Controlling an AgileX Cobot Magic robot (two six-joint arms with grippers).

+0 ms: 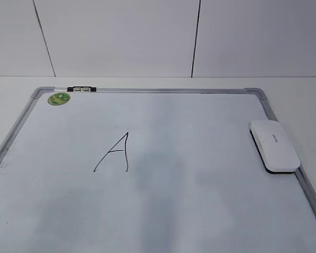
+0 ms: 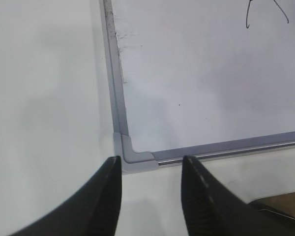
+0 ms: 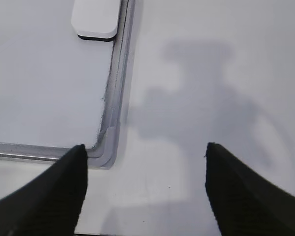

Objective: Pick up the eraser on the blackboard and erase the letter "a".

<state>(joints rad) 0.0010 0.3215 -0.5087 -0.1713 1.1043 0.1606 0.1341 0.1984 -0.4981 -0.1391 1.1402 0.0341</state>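
Both claws hang empty: left claw point(image 2: 151, 169) half-open, right claw point(image 3: 145, 157) spread wide

Exterior view: blackboard point(image 1: 163, 211) cut by the bottom and left edges, near corners out of frame; grey lettering on the eraser point(image 1: 274, 145) too small to read, as is the print on the green magnet point(image 1: 59, 98). Left wrist view: only the lower tips of the written letter point(image 2: 265, 14) show, the rest cut by the top edge. Right wrist view: eraser point(image 3: 97, 19) cropped at the top; the fingers point(image 3: 49, 196) of the right hand run out of frame at the bottom.
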